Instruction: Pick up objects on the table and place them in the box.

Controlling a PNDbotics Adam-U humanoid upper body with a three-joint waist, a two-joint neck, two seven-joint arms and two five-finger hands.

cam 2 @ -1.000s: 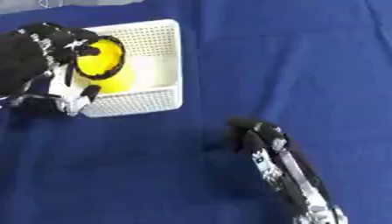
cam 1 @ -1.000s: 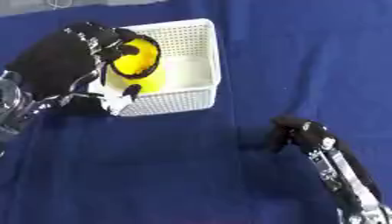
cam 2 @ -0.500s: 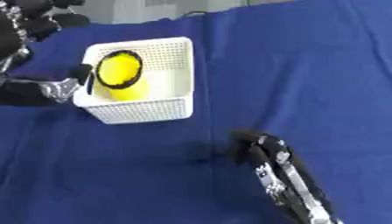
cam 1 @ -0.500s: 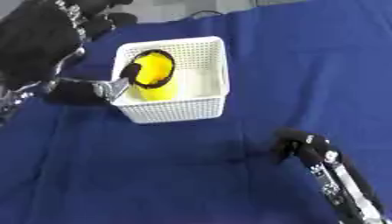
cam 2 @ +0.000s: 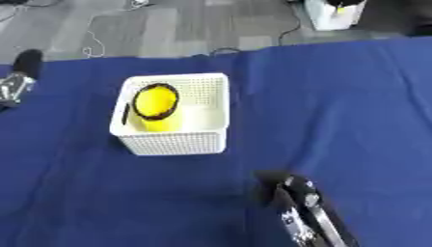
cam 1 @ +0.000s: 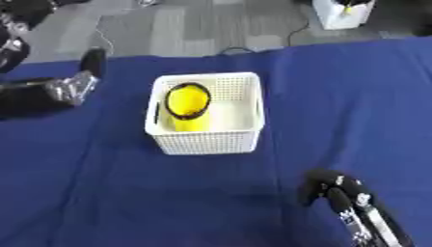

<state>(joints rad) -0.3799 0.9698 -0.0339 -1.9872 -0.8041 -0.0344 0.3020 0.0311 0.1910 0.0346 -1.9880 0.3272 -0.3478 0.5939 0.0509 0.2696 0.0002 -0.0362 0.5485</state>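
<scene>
The yellow object (cam 1: pixel 187 107) lies inside the white box (cam 1: pixel 207 142) at frame centre, on the blue bench (cam 1: pixel 101 193). My left hand (cam 1: pixel 72 87), upper left, holds nothing; its fingers I cannot tell. My right hand (cam 1: pixel 325 188), lower right, hangs curled and empty. Best to lift clear without snagging the rim.

Even, diffuse light falls from overhead across the blue tablecloth (cam 1: pixel 110 193), with no glare and only soft shading in its folds — a faint shadow hugs the front wall of the white basket (cam 1: pixel 207 142). Both views are soft and slightly smeared throughout. The left hand (cam 1: pixel 72 87) and right hand (cam 1: pixel 325 190) read as blurred dark shapes — detail lost.
</scene>
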